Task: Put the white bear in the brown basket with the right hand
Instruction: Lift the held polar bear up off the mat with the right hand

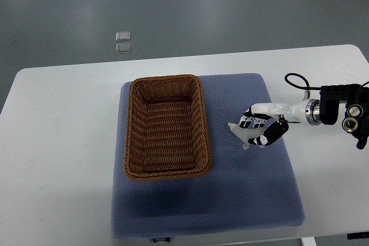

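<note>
Nearest the camera, the front edge of the blue mat [207, 223] runs along the near side of the white table [52, 159]. On that mat, right of centre, lies the white bear [242, 136], a small pale figure well clear of the basket's right wall. Only its left part shows; the rest sits under the hand.

Covering it is the right hand [263, 128], reaching in from the picture's right edge on a white forearm with a black wrist unit and a looped cable behind it. Its fingers [275, 133] are curled narrow around the bear, apparently holding it, though the picture does not make clear how firm the hold is or whether the toy has left the mat.

To the left, the brown basket [131, 136] stands on the same mat, long side running away from the camera, with nothing visible inside. The left arm is out of sight. Beyond the table, on the grey floor, two small clear squares [123, 42] lie together.

By my reading, the step in hand is the grasp or the very start of the lift. Next the hand must raise the bear high enough to clear the woven rim, carry it leftward over the opening, then open the fingers.
</note>
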{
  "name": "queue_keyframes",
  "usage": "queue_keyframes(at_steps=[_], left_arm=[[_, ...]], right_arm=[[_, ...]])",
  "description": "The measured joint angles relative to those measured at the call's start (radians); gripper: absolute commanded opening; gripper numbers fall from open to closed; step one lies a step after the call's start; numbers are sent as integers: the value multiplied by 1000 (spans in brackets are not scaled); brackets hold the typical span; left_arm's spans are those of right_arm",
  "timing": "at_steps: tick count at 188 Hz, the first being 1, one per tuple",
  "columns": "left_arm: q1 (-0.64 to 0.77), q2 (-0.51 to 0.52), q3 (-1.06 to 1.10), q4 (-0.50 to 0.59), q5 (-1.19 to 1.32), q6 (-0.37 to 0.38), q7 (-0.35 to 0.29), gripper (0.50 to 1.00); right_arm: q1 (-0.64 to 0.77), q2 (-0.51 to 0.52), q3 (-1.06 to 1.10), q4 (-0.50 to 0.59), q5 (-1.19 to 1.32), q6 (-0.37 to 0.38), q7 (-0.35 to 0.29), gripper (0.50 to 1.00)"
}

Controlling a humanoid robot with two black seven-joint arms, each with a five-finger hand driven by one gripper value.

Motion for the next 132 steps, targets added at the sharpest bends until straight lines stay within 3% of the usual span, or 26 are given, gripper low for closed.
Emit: queue_keyframes(at_steps=[77, 132], left_arm=[[0, 0, 1, 0, 0, 0, 0, 1000], [0, 0, 2, -5, 1, 0, 0, 1000]], right_arm=[[332, -125, 47, 6, 48, 218, -11, 500], [417, -105, 43, -4, 62, 257, -27, 500]])
